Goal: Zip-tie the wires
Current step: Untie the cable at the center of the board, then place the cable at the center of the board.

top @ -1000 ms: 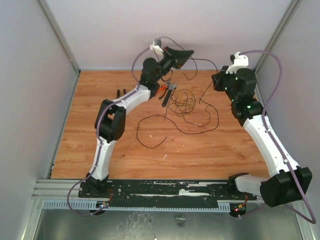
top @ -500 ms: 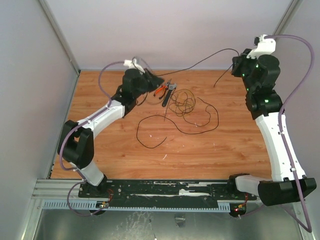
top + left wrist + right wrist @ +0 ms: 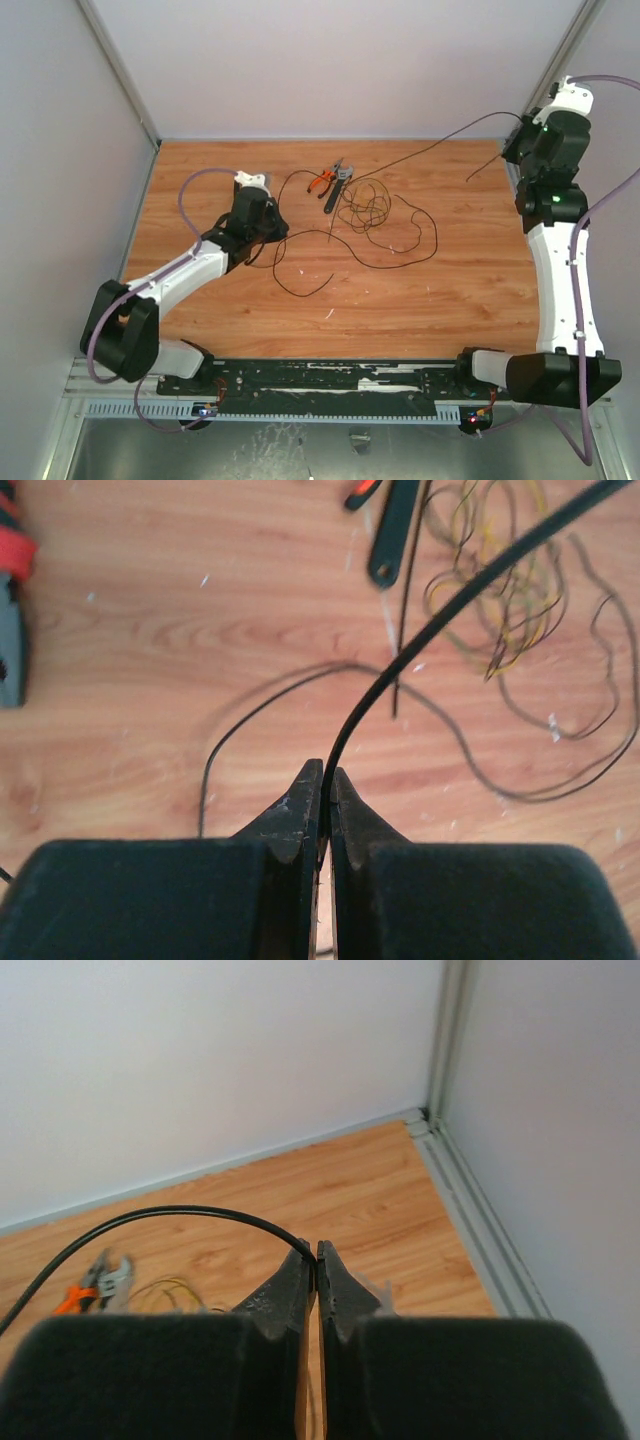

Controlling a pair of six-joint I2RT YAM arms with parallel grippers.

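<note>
Both wrist views show left pincer (image 3: 322,780) and right pincer (image 3: 313,1257) clamping the wires (image 3: 370,210), stretched between them overhead.

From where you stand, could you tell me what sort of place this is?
Probably a robot test cell: wood-grain table boxed by white panels, left arm and right arm bolted to a rail.

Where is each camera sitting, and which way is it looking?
Top camera: high above and behind the robot, looking down at the table, wires and pliers; the left arm and right arm show whole.
Left wrist camera: low on the left arm, looking down at the table; the left tool shows, shut on the wires.
Right wrist camera: high on the right arm, facing the far wall; the right tool shows, shut on the wires.
Shared: all three see wires and pliers.
</note>
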